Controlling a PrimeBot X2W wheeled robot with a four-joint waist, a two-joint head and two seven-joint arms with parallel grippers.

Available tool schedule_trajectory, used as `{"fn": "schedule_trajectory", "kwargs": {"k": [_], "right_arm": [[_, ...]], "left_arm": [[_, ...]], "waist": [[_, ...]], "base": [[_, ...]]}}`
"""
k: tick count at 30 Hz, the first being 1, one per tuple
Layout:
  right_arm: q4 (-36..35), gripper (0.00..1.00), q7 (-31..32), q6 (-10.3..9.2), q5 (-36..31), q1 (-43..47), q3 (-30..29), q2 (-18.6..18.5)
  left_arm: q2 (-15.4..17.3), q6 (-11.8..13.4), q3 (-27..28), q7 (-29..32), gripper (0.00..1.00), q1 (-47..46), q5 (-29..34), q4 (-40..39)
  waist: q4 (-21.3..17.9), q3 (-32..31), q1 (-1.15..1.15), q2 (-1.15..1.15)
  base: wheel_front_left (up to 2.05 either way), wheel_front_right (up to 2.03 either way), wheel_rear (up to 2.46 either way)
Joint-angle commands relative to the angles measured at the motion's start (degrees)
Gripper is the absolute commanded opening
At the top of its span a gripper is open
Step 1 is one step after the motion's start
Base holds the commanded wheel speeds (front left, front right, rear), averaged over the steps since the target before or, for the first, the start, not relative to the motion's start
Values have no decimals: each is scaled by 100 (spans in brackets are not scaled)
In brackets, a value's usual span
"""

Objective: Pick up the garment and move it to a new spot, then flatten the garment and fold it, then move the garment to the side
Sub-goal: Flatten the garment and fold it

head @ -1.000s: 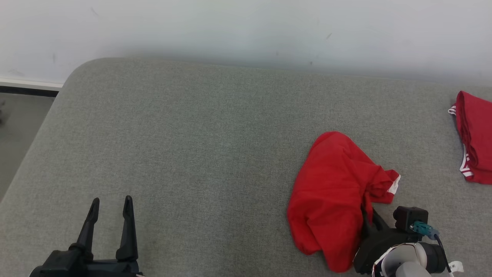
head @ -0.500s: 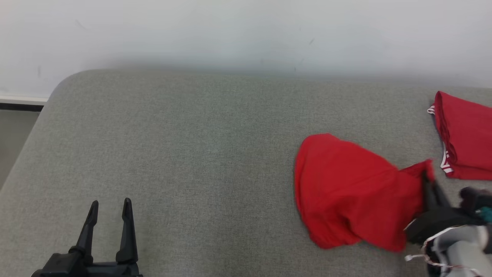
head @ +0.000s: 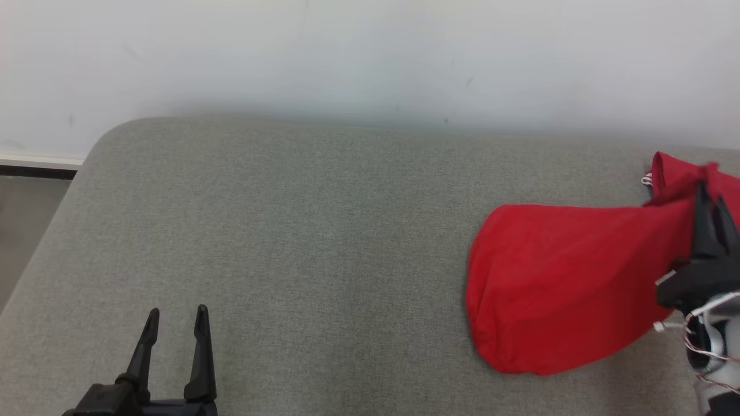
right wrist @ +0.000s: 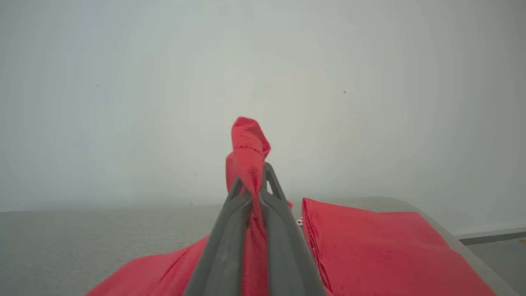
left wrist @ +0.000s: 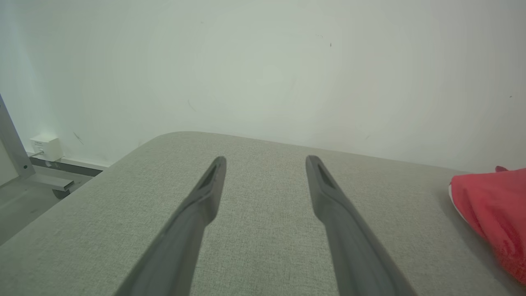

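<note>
The red garment [head: 566, 283] hangs stretched from my right gripper [head: 710, 199] at the right edge of the head view, its lower end trailing on the grey cushion [head: 324, 242]. That gripper is shut on a pinched corner of the cloth. In the right wrist view a tuft of the garment [right wrist: 246, 144] sticks up between the closed fingers of the right gripper [right wrist: 254, 176]. My left gripper [head: 176, 318] stands open over the cushion at the lower left, holding nothing. The left wrist view shows the left gripper [left wrist: 265, 162] spread apart and the garment [left wrist: 493, 209] at the right edge.
A second red garment with white trim [right wrist: 378, 242] lies folded at the cushion's right end, partly behind the lifted cloth [head: 665, 173]. A pale wall [head: 370, 58] runs behind the cushion. The cushion's rounded left corner drops to the floor [head: 23, 231].
My right gripper shut on the garment's corner and carried it up and to the right, pulling the crumpled cloth out long. The left gripper stayed put. The camera shifted slightly.
</note>
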Motion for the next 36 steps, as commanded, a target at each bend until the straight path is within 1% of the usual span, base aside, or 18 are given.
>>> {"fn": "schedule_trajectory", "kwargs": {"k": [1, 4, 7, 12, 13, 15, 18, 22, 23, 29, 30, 31, 34, 36], "right_arm": [[-242, 0, 88, -11, -82, -120, 116, 107], [-650, 0, 245, -11, -161, -200, 414, 318], [-983, 0, 390, -11, -203, -279, 907, 606], [-1168, 0, 487, -11, -96, -383, 1799, 991], [-1113, 0, 490, -11, -35, -413, 2205, 1096], [-1008, 0, 470, -11, 48, -434, 2583, 1161], [-759, 0, 383, -11, 182, -520, 3066, 1202], [-460, 0, 141, -11, 731, -575, 3856, 1220], [-460, 0, 141, -11, 731, -575, 3856, 1220], [-74, 0, -98, -11, 1418, -691, 4935, 1217], [2, 1, -106, -11, 1480, -717, 5102, 1215], [53, 99, -147, -11, 1552, -763, 5222, 1216], [202, 100, -239, -11, 1719, -876, 5429, 1216], [309, 100, -293, -11, 1750, -961, 5404, 1216]], "left_arm": [[-29, -17, -14, -18, 100, 54, 16, 29], [-52, -34, -48, -18, 100, 39, 25, 61], [-71, -41, -74, -18, 100, 25, 29, 79], [-88, -54, -132, -18, 100, -1, 35, 102], [-96, -67, -156, -18, 100, -36, 36, 117], [-109, -78, -201, -18, 100, -81, 36, 127], [-132, -92, -255, -18, 100, -165, 27, 157], [-153, -93, -347, -18, 100, -272, -6, 233], [-153, -93, -347, -18, 100, -272, -6, 233], [-196, -112, -373, -18, 100, -375, -36, 317], [-203, -114, -375, -18, 100, -380, -34, 325], [-209, -117, -378, -18, 100, -389, -32, 331], [-216, -121, -345, -18, 100, -398, -32, 346], [-219, -122, -299, -18, 100, -379, -18, 346]], "waist": [[44, -39, 0, -1], [117, -81, 0, -1], [196, -103, 0, -1], [356, -93, 0, -1], [428, -69, 0, -1], [514, -23, 0, -1], [645, 65, 0, -1], [811, 170, 0, -1], [811, 170, 0, -1], [961, 260, 0, -1], [979, 270, 0, -1], [992, 275, 0, -1], [999, 276, 0, -1], [959, 255, 0, -1]], "base": [[0, 0, 0], [0, 0, 0], [0, 0, 0], [0, 0, 0], [0, 0, 0], [0, 0, 0], [0, 0, 0], [0, 0, 0], [0, 0, 0], [0, 0, 0], [0, 0, 0], [0, 0, 0], [0, 0, 0], [0, 0, 0]]}}
